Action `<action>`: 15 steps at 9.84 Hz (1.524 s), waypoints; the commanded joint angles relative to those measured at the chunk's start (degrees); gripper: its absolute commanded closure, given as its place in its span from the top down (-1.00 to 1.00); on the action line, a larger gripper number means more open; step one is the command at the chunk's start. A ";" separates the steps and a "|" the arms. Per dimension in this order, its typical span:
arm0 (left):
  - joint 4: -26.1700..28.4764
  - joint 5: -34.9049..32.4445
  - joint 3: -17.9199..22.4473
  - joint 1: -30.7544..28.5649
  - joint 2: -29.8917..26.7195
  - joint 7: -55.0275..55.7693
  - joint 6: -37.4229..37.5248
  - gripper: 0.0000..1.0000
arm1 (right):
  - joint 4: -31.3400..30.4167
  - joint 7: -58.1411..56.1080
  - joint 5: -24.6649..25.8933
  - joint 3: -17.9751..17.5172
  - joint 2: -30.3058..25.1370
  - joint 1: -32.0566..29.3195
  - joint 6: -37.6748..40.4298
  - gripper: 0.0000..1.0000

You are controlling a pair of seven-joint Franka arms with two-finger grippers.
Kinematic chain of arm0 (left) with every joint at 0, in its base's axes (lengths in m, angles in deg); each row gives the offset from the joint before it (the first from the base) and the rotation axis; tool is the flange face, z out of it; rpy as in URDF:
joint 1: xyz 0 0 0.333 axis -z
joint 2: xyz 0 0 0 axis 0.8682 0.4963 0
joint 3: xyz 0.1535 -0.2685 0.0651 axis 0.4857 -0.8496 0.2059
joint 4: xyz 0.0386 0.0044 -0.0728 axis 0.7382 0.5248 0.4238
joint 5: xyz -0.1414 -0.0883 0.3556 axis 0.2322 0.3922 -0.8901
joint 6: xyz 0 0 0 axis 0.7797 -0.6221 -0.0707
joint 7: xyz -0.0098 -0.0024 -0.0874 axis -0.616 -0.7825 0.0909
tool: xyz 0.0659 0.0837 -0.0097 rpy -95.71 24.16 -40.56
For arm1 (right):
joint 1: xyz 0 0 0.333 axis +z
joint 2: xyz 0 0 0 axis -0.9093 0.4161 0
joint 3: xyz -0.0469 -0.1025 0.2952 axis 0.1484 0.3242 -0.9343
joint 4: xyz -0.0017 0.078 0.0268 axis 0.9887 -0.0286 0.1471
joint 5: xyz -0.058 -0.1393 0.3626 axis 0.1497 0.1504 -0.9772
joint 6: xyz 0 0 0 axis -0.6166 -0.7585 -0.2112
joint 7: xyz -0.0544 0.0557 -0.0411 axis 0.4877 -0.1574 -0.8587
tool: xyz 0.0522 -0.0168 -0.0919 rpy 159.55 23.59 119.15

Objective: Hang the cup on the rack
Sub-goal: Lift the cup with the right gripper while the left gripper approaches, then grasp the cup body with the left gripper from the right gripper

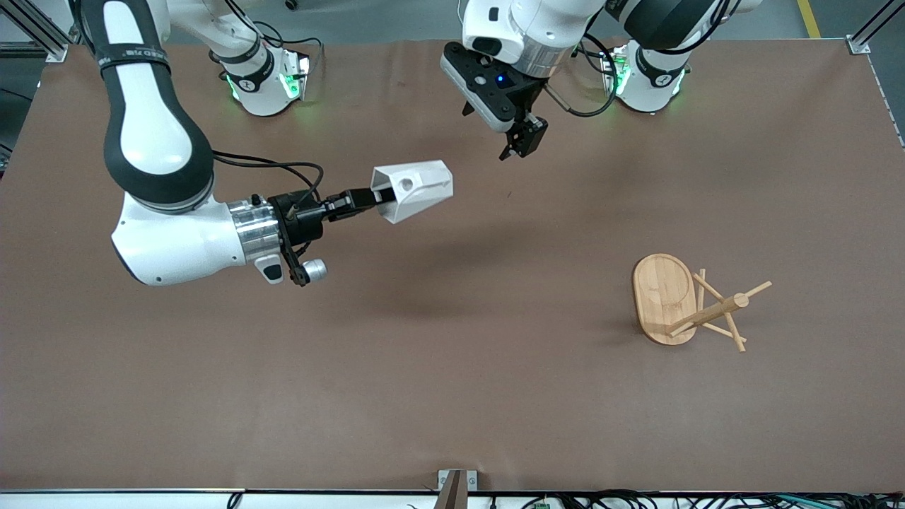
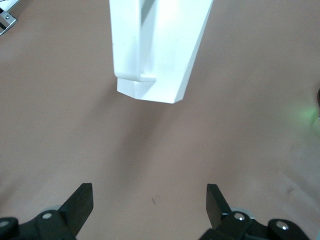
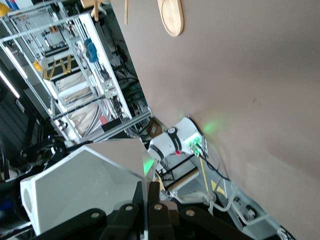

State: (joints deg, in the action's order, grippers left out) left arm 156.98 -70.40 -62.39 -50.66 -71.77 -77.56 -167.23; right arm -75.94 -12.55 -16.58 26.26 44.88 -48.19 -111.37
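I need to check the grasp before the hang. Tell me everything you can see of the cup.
The cup is white, matte, angular and faceted, with a blocky handle pierced by a round hole. It lies on its side in the air over the table, touching nothing but the right gripper, whose fingers are shut on its rim end.

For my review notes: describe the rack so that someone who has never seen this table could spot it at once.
On the brown table, look toward the left arm's end, nearer the front camera than both grippers. There the rack stands alone: an oval bamboo base with a central post and thin crossing pegs. It is the only wooden thing; the white cup hangs in the right gripper.
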 commanded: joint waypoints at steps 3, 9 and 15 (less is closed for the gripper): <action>1.32 0.80 -0.63 -0.10 1.38 -0.34 -3.39 1.00 | -0.63 0.08 -1.18 -0.84 -0.96 1.14 2.05 -0.98; 1.31 0.97 -0.63 1.04 1.38 0.28 -4.62 1.00 | -0.89 0.08 -6.02 -1.10 -0.79 4.05 2.14 -0.98; 1.40 1.32 -0.63 1.13 2.09 0.28 -5.59 0.54 | -0.54 0.08 -6.54 -1.19 -0.79 4.22 1.97 -0.98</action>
State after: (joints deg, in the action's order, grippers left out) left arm 157.00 -69.79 -62.86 -49.66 -70.57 -77.34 -171.93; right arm -75.90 -12.57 -21.35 25.20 44.89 -44.04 -109.53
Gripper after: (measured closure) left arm 0.084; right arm 0.956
